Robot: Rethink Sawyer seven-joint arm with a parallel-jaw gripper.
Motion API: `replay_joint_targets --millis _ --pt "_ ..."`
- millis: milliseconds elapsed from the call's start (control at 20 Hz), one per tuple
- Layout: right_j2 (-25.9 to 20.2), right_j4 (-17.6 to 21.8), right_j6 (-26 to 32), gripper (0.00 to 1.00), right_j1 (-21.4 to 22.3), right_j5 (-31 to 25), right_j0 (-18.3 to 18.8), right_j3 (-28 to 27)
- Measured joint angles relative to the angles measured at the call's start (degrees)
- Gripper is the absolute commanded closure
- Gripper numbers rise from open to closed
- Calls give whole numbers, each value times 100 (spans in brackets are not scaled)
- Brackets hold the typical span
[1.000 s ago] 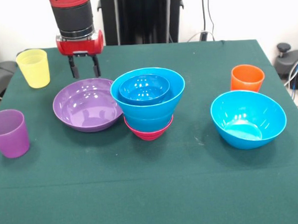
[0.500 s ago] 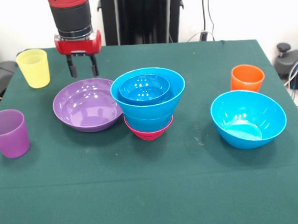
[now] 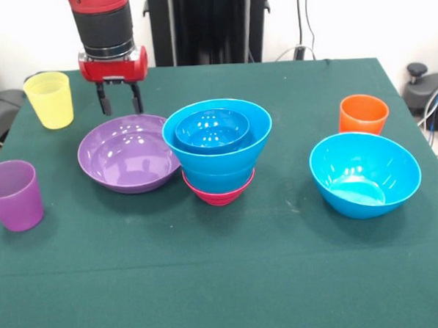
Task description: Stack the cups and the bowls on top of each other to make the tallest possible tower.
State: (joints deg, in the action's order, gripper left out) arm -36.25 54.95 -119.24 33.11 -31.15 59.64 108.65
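In the front view my gripper (image 3: 120, 105) hangs open and empty just above the far rim of the wide purple bowl (image 3: 127, 153), touching nothing. The tower (image 3: 217, 151) stands right of that bowl: a magenta bowl (image 3: 219, 193) at the base, blue bowls nested above, a small blue bowl (image 3: 211, 130) on top. The yellow cup (image 3: 49, 99) stands at the far left, the purple cup (image 3: 14, 194) at the near left. The orange cup (image 3: 363, 114) and a loose blue bowl (image 3: 365, 174) are at the right.
The green cloth covers the table (image 3: 225, 281). The robot's black pedestal (image 3: 208, 25) stands behind the far edge. Cables and a dark stand (image 3: 428, 98) lie off the table's right side.
My gripper has drifted a little left. The bowls and cups have not moved.
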Motion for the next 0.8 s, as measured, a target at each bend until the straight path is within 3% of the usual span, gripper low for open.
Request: replay_joint_targets --millis 800 --pt "-31 0 0 0 -51 0 67 -225"
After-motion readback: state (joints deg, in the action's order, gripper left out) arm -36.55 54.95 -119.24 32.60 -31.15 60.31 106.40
